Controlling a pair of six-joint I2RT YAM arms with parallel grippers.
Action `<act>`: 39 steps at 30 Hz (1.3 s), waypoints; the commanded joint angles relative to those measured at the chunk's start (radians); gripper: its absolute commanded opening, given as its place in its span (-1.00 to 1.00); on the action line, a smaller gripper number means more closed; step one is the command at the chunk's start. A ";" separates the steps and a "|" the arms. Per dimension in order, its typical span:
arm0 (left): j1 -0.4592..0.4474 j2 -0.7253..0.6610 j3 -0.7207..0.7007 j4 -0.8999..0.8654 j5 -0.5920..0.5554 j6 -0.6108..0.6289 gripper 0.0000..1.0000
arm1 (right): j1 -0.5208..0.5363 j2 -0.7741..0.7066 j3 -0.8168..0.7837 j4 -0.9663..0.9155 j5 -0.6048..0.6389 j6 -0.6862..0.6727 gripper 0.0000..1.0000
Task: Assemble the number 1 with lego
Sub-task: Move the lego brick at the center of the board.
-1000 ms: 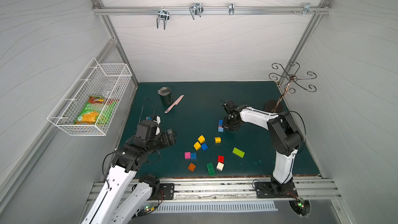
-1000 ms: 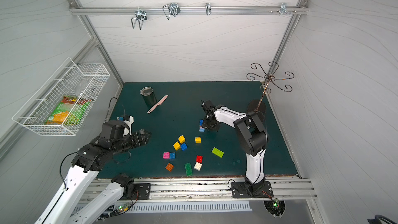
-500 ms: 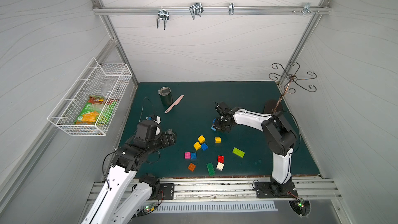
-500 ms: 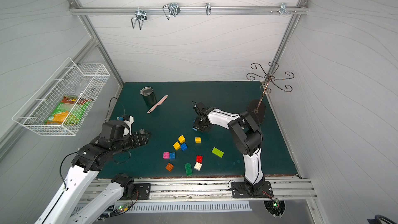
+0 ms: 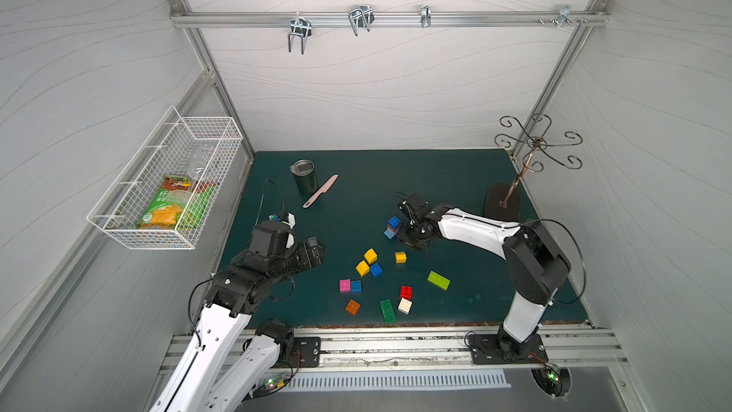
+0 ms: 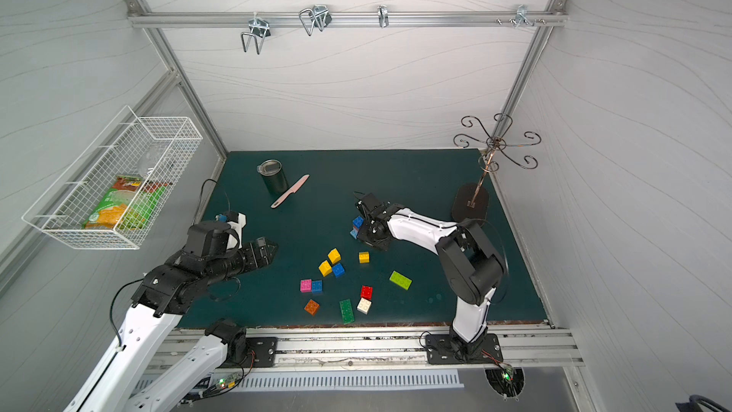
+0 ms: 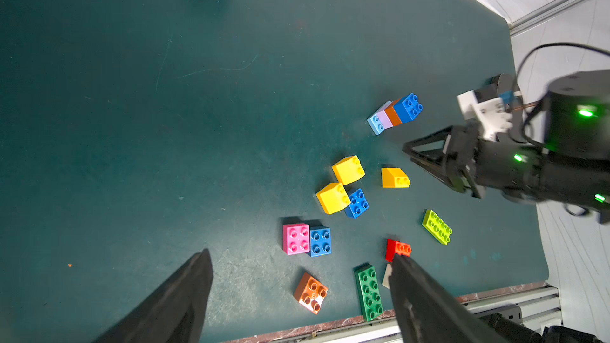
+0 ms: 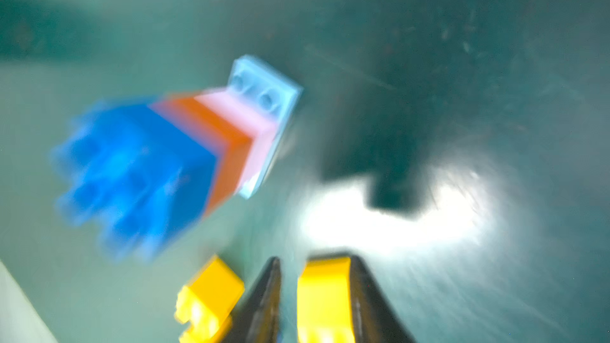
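right jaws: slight gap, nothing gripped. lego stack (image 5: 393,226) standing just beside them on the desk (image 5: 356,192), blue over orange, lilac, light blue; yellow brick (image 5: 400,257) near the tips. left jaws: wide open, empty; loose bricks (image 5: 375,270) ahead of them, well apart.

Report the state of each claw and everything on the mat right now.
Left claw: open, empty.
Right claw: open, empty.
Brick stack: standing on the mat beside the right claw, not held.
Other bricks: loose on the mat, unstacked.
Cup: upright.
Knife: lying flat.
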 commanded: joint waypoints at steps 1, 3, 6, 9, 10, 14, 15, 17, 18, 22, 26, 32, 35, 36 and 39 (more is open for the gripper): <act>0.002 -0.007 0.010 0.024 -0.002 0.001 0.78 | 0.039 -0.070 -0.024 -0.089 0.092 -0.025 -0.02; 0.002 -0.006 0.009 0.024 -0.003 0.001 0.78 | 0.063 -0.092 -0.038 -0.086 0.087 -0.032 -0.01; 0.002 -0.004 0.011 0.022 -0.006 0.001 0.78 | 0.109 -0.100 -0.045 -0.069 0.059 -0.024 -0.08; 0.002 -0.006 0.011 0.021 -0.011 0.000 0.78 | 0.157 -0.076 -0.031 -0.051 0.026 -0.008 -0.22; 0.002 -0.006 0.011 0.019 -0.012 0.000 0.78 | 0.174 -0.062 -0.023 -0.049 0.026 -0.004 -0.27; -0.005 -0.009 0.012 0.016 -0.022 -0.002 0.78 | 0.207 -0.001 -0.009 -0.037 0.021 0.013 -0.49; -0.008 -0.011 0.012 0.015 -0.024 -0.003 0.78 | 0.207 0.013 -0.011 -0.027 0.013 0.018 -0.54; -0.014 -0.015 0.012 0.013 -0.029 -0.005 0.78 | 0.209 0.038 -0.020 -0.008 0.003 0.028 -0.61; -0.016 -0.016 0.012 0.012 -0.033 -0.005 0.78 | 0.209 0.047 -0.022 0.001 -0.002 0.028 -0.62; -0.018 -0.020 0.012 0.012 -0.034 -0.006 0.78 | 0.207 0.067 -0.022 -0.012 0.020 0.029 -0.68; -0.018 -0.018 0.012 0.012 -0.036 -0.006 0.78 | 0.185 0.051 -0.046 -0.040 0.059 0.020 -0.70; -0.018 -0.014 0.014 0.012 -0.035 -0.006 0.78 | 0.120 -0.013 -0.111 -0.068 0.072 -0.002 -0.71; -0.018 -0.014 0.014 0.010 -0.035 -0.006 0.78 | 0.089 -0.046 -0.131 -0.098 0.095 -0.026 -0.70; -0.018 -0.014 0.014 0.010 -0.037 -0.006 0.78 | 0.077 -0.057 -0.139 -0.102 0.096 -0.037 -0.70; -0.018 -0.016 0.012 0.010 -0.037 -0.006 0.78 | 0.047 -0.084 -0.152 -0.111 0.093 -0.066 -0.69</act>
